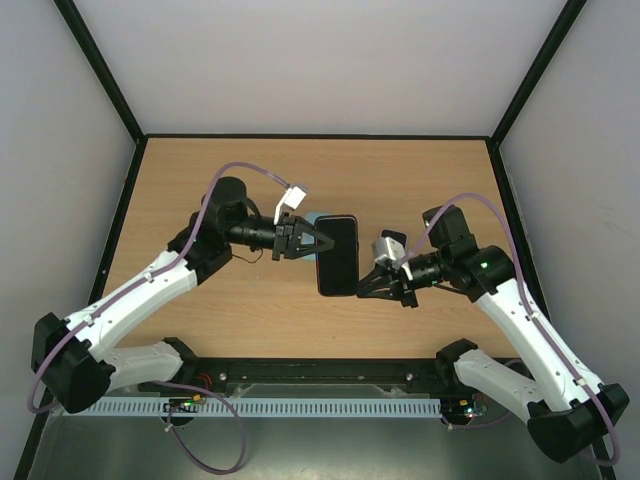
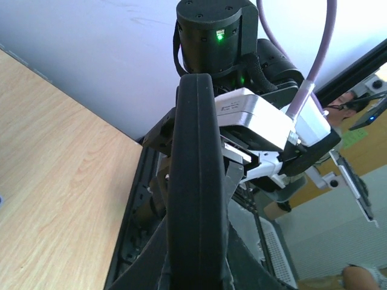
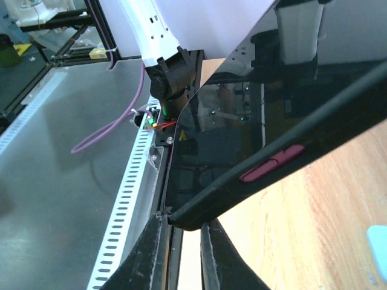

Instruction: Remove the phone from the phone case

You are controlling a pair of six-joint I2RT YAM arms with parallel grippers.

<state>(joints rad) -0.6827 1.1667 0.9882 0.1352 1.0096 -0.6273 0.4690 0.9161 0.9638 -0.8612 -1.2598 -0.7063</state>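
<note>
Overhead, both arms meet at mid-table, holding the phone [image 1: 338,255] in its black phone case [image 1: 337,288] between them, above the wooden table [image 1: 430,180]. The left gripper [image 1: 311,241] reaches in from the left and is closed on the case's left long edge. In the left wrist view that edge shows end-on as a dark band [image 2: 196,181], with the fingers [image 2: 151,260] pressed against it on either side. The right gripper [image 1: 366,287] comes in from the right at the phone's near right corner. In its wrist view its jaws stand narrow, and the case's corner [image 3: 181,217] is wedged between the two fingers [image 3: 154,254]. The glass screen [image 3: 242,133] is dark and reflective, and the case rim runs along its edge, carrying a red side button [image 3: 271,164]. As far as can be seen, the phone still sits inside the case. A light blue object [image 1: 309,218] lies on the table just beside the phone's far left corner, partly hidden, and what it is cannot be told.
</note>
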